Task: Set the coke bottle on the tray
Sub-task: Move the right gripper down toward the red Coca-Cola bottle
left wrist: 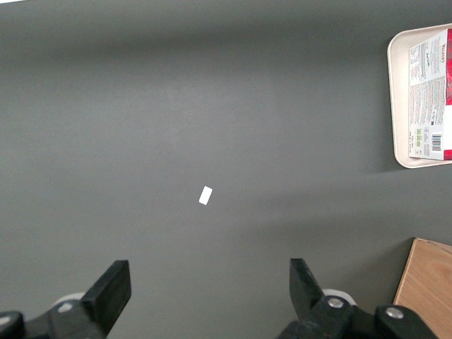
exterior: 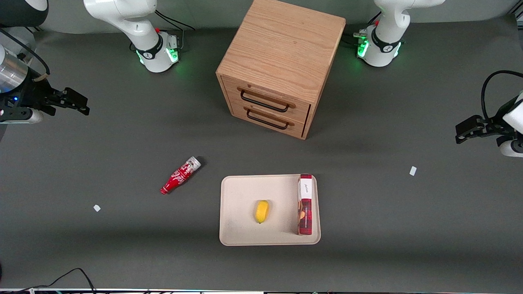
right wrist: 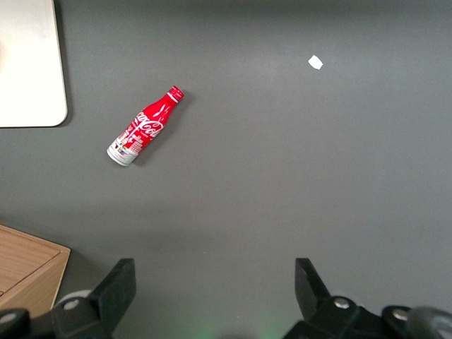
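Dark grey table [exterior: 122,245], wooden cabinet [exterior: 282,53]

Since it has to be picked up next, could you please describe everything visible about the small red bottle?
The small red contour bottle with white script lettering lies on its side on the dark grey table, diagonal, red cap nearer the front camera, silvery-white base toward the cabinet. It lies beside the tray, not touching it. The open gripper hangs apart from it.

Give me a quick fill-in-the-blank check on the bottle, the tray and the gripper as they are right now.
1. The coke bottle lies on its side on the ____, not on the tray.
2. The tray holds a red-and-white box and a ____ fruit.
3. The gripper hovers with its jaws ____, holding nothing.
4. The cabinet has ____ drawers, both closed.

Missing words: table; yellow; open; two
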`<state>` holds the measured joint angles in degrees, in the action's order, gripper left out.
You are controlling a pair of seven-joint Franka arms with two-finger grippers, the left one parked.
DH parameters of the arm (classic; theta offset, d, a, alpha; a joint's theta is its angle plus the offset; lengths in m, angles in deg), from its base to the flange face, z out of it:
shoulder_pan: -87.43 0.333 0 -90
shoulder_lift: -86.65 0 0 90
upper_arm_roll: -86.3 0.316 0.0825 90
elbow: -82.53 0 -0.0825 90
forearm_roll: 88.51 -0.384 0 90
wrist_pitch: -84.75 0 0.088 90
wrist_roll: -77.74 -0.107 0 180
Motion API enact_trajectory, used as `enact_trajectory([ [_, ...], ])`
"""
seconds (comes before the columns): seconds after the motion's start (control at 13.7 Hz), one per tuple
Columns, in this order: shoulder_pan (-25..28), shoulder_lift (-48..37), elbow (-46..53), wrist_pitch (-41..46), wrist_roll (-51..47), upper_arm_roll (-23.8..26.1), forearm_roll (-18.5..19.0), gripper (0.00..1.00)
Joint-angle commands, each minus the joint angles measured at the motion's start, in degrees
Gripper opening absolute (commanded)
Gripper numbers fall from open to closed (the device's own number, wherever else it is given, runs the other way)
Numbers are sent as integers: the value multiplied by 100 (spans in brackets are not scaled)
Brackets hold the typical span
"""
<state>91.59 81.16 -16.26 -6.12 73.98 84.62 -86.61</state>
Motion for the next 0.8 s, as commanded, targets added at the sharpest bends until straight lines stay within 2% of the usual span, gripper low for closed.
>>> enact_trajectory([
  [0.0,-91,83,185,131,-114,124,91,100],
  [0.22,-83,153,194,131,-676,133,12,100],
  [0.36,-82,328,159,0,-1018,377,-128,100],
  [0.44,-82,460,124,-227,-1447,422,-303,100],
  [0.73,-30,1057,-630,-1834,-2809,730,-357,100],
])
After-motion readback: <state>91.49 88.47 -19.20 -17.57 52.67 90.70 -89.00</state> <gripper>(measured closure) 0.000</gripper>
